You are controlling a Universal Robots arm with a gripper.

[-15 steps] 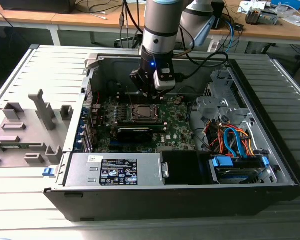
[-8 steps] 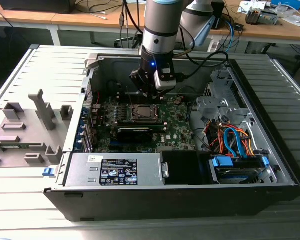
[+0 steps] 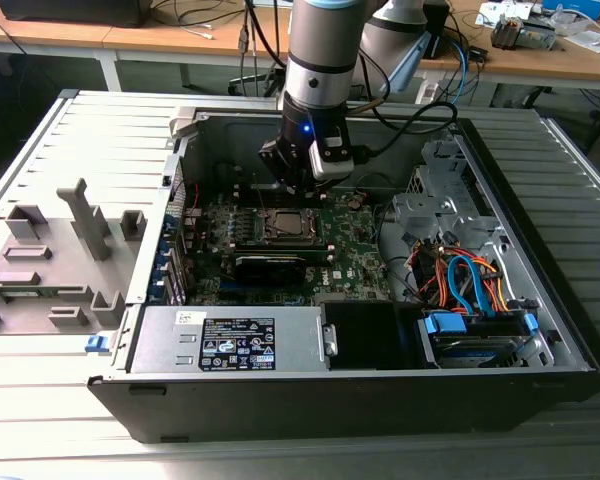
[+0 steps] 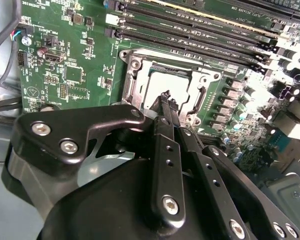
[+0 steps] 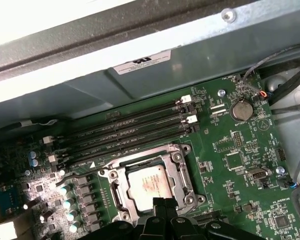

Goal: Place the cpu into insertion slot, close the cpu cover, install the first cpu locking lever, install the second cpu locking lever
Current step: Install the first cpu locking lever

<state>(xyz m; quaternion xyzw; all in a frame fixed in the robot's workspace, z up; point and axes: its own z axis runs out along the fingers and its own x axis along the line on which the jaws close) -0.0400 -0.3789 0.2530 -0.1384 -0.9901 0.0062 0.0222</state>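
Cpu (image 5: 147, 182) seated in slot (image 5: 105, 175) on green board (image 5: 230, 165), cover (image 5: 181, 181) lying flat framing cpu, tool (image 5: 165, 204) poised at cpu's edge, pinched narrow with tips together, contact with cpu unclear, open case (image 3: 360, 400) around board, on slatted surface (image 3: 40, 370).

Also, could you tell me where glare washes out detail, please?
First wrist view: the area beyond the case wall blows out white. Second wrist view: glare bleaches the components past the insertion slot. Exterior view: no washout.

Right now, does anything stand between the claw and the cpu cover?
Nothing visible does. In the second wrist view the claw is right at the edge of the cpu cover, with the cpu showing through its window.
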